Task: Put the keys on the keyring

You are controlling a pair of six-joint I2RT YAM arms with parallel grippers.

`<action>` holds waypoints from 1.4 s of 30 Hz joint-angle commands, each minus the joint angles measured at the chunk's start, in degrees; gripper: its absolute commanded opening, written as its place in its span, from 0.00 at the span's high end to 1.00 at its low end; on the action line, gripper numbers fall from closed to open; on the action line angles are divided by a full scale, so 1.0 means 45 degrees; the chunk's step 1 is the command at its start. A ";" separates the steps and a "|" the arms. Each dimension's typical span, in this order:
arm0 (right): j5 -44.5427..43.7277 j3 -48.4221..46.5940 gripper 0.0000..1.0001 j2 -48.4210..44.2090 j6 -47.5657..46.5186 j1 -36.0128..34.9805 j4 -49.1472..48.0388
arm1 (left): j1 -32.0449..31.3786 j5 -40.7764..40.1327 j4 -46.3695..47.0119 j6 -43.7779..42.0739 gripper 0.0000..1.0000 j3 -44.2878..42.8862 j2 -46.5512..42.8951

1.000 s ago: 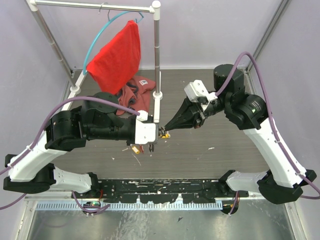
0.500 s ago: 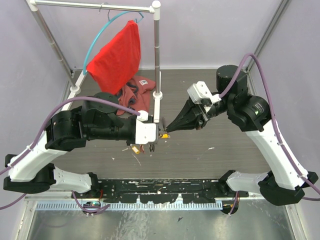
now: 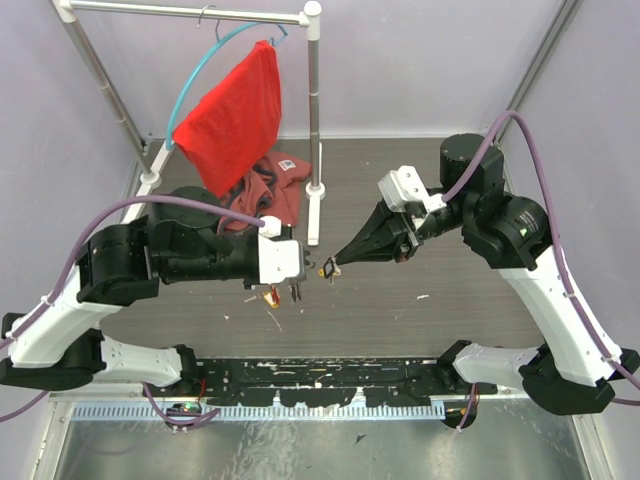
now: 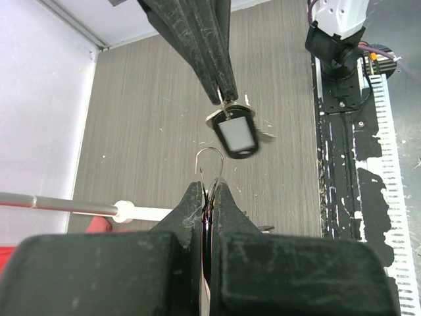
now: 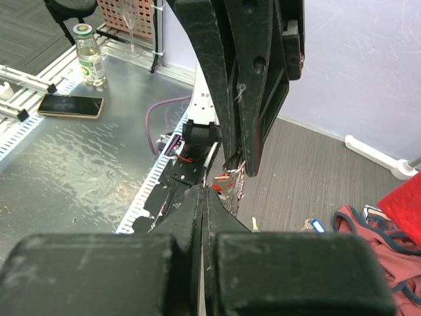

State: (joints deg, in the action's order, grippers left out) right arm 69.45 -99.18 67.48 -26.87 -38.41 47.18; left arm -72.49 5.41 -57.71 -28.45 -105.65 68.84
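My left gripper (image 3: 297, 287) (image 4: 209, 185) is shut on the thin silver keyring (image 4: 209, 149), whose loop sticks out past the fingertips. Keys with red and yellow heads (image 3: 266, 293) (image 5: 231, 179) hang under this gripper. My right gripper (image 3: 336, 263) (image 5: 205, 189) is shut on a key with a black head (image 3: 329, 268) (image 4: 237, 135). It holds that key just beyond the ring's loop, with a small gap between them. A blue-headed key (image 5: 316, 226) lies loose on the table.
A white clothes rack post (image 3: 315, 150) stands just behind the grippers. A teal hanger hoop (image 3: 190, 85) with a red cloth (image 3: 235, 110) hangs from its bar. A reddish garment pile (image 3: 268, 185) lies behind the left arm. A black rail (image 3: 320, 375) runs along the near edge.
My left gripper has drawn back to the left with the keyring, opening a gap to the right gripper's tip. The right arm has shifted slightly right, still holding the black-headed key.
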 commanded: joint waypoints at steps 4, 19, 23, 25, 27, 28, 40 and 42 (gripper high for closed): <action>-0.0636 -0.0554 0.99 -0.0035 0.0399 -0.0054 -0.0035 | 0.0010 -0.1655 0.1154 0.0132 1.00 0.0311 -0.0341; -0.4802 0.1277 0.99 -0.0463 0.8784 -0.0041 -0.4343 | -0.0649 -0.5519 0.4526 -0.2309 1.00 0.2730 -0.0776; -0.5110 0.1205 0.99 -0.0416 0.9810 -0.0053 -0.4309 | -0.0724 -0.6047 0.5416 -0.2847 1.00 0.3301 -0.1016; -0.5260 0.1156 0.99 -0.0503 0.9876 -0.0051 -0.4283 | -0.0860 -0.6505 0.6086 -0.3298 1.00 0.3783 -0.1183; -0.5739 0.1043 0.99 -0.0622 0.9742 -0.0041 -0.4012 | -0.1185 -0.7141 0.7088 -0.4014 1.00 0.4454 -0.1407; -0.5999 0.0999 0.99 -0.0660 0.9651 -0.0046 -0.3867 | -0.1358 -0.7394 0.7513 -0.4416 1.00 0.4783 -0.1505; -0.8760 0.0418 0.99 -0.1068 0.8121 -0.0032 -0.1596 | -0.3379 -1.1264 1.4318 -1.1371 1.00 0.8346 -0.1330; -0.8809 0.0420 0.99 -0.1146 0.7978 -0.0056 -0.1535 | -0.3384 -1.1154 1.7023 -1.3346 1.00 0.9306 -0.1205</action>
State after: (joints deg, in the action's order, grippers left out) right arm 33.39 -94.96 64.16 11.75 -38.50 39.03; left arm -87.33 -39.83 -7.25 -68.27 -70.30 62.54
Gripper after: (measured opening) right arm 0.030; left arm 0.036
